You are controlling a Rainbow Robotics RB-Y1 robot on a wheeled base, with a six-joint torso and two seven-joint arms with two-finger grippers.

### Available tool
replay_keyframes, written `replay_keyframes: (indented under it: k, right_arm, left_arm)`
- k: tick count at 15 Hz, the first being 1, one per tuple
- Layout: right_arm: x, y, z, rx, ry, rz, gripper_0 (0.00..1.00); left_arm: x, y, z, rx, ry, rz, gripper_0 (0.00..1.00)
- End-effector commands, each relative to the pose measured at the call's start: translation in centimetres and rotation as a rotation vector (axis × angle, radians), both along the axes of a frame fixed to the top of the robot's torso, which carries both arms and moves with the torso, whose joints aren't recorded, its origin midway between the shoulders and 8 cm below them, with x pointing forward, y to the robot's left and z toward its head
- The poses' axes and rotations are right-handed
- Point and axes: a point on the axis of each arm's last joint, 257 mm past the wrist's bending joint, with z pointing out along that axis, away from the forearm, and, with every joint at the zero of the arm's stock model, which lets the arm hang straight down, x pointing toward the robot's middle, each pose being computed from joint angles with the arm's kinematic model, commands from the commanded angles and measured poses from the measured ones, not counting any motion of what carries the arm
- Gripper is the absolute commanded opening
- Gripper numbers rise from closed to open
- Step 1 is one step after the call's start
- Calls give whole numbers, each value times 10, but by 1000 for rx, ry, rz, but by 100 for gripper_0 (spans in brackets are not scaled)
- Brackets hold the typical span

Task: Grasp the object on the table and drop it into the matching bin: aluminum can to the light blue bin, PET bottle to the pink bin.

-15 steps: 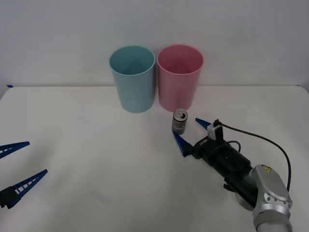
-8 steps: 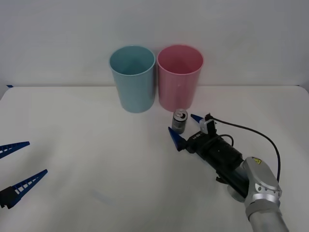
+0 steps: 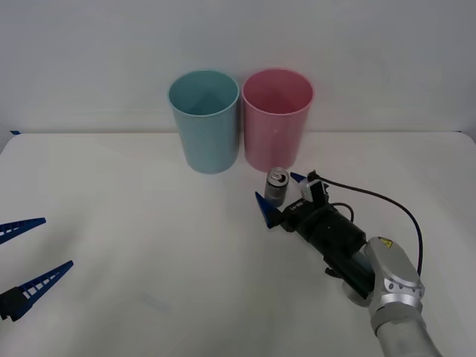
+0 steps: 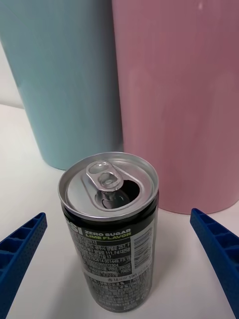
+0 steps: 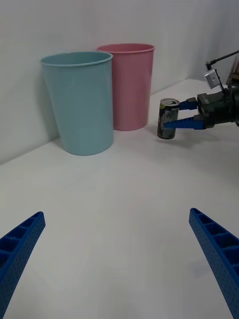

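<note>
white table (image 3: 134, 193) | right pincer (image 3: 281, 196) wide, flanking aluminum can (image 3: 277, 187) | left pincer (image 3: 30, 253) wide, near edge

A: Where is the right arm?

B: It stretches forward and low. The right gripper (image 3: 280, 195) sits at its end with its two blue fingers (image 4: 20, 249) spread wide apart.

A: And the left arm?

B: The left gripper (image 3: 25, 255) waits far off at the left side. Its blue fingers (image 5: 215, 251) are spread wide too, holding nothing.
</note>
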Motion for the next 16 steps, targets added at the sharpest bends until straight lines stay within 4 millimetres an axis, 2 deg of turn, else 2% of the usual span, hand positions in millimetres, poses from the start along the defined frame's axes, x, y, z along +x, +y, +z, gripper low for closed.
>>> replay_keyframes:
  k: [1,2,3,5,8,16]
  right_arm:
    - [1,1,-1,-6,3,-7,100]
    - [1,2,-2,-5,5,-8,76]
    - [2,4,-1,-4,2,-8,24]
    - [2,4,-2,-8,3,-16,6]
    - [2,3,-3,-9,4,-20,1]
    - [-2,8,-3,6,6,-5,0]
  left_arm:
    - [0,0,0,0,0,0,100]
    - [0,0,0,0,0,0,100]
    - [0,0,0,0,0,0,100]
    - [0,0,0,0,0,0,100]
    - [0,0,0,0,0,0,100]
    - [0,0,0,0,0,0,100]
